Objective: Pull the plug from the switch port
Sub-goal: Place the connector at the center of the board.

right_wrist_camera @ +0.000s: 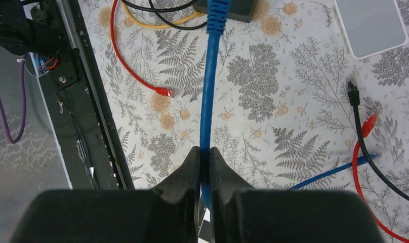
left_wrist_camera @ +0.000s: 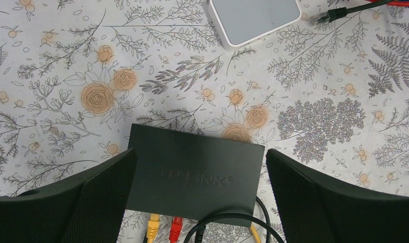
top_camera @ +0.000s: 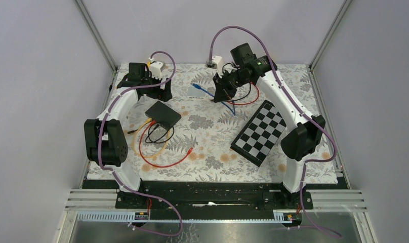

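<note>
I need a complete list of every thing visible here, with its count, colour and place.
tablecloth: one, floral, under everything
switch: one, black, left of centre
white box: one, white, beyond switch
checkerboard: one, black-and-white, right side
blue cable: one, blue, centre
red cables: two, red, by switch; behind checkerboard
black cables: two, black, same places
yellow cable: one, yellow, at switch
left gripper: one, black, open over switch
right gripper: one, black, shut on blue cable
</note>
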You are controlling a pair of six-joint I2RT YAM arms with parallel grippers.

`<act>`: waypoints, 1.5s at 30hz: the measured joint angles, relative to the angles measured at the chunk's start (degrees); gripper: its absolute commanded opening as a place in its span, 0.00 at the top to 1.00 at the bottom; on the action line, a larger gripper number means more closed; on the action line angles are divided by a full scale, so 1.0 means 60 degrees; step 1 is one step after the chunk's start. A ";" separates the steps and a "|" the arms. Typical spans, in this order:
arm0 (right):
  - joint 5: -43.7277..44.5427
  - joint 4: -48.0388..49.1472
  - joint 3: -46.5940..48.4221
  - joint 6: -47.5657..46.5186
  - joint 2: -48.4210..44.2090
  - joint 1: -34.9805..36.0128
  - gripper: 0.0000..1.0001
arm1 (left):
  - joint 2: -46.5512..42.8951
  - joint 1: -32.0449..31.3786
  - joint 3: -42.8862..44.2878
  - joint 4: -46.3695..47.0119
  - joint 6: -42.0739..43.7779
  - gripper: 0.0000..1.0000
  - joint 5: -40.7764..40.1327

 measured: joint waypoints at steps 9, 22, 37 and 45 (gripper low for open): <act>-0.1829 -0.0882 0.0546 0.0590 0.0594 -0.0634 1.00 | -0.0058 0.0047 -0.0069 0.0029 -0.0087 0.01 0.0153; -0.4484 -0.0903 0.1239 0.1792 0.0892 -0.1887 1.00 | -0.0124 0.0113 -0.0175 0.0029 -0.0106 0.01 0.0273; -0.3064 -0.0262 0.1224 0.1923 0.0892 -0.2208 1.00 | -0.0124 0.0182 -0.0200 0.0033 -0.0164 0.01 0.0386; -0.0965 -0.0237 0.2040 0.1096 0.0889 -0.2208 1.00 | -0.0124 0.0237 -0.0302 0.0033 -0.0175 0.01 0.0404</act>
